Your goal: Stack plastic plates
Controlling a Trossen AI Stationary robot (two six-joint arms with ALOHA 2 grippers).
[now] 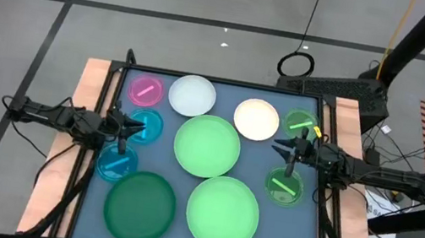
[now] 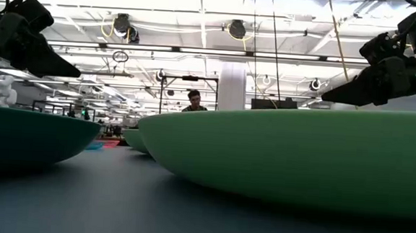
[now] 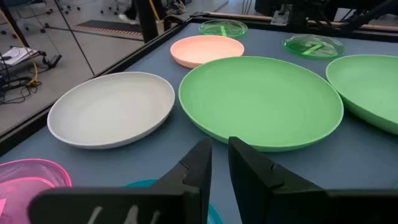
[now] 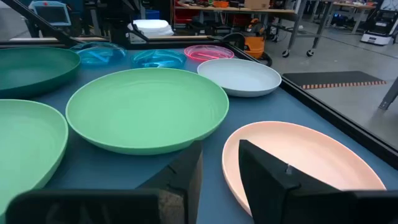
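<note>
Ten round plates lie flat and apart on the dark table. There are two large light green plates and a large dark green one. At the back are a white plate and a cream plate. The small ones are a pink plate, two blue plates and two green striped plates. My left gripper hovers over the upper blue plate, slightly open and empty. My right gripper hovers between the two small green plates, partly open and empty, with a narrow gap between its fingers.
Raised wooden rails border the table's left and right sides, and a dark frame runs along its far edge. A person stands far off in the room behind the table. A bare strip of table lies between the plates at the centre.
</note>
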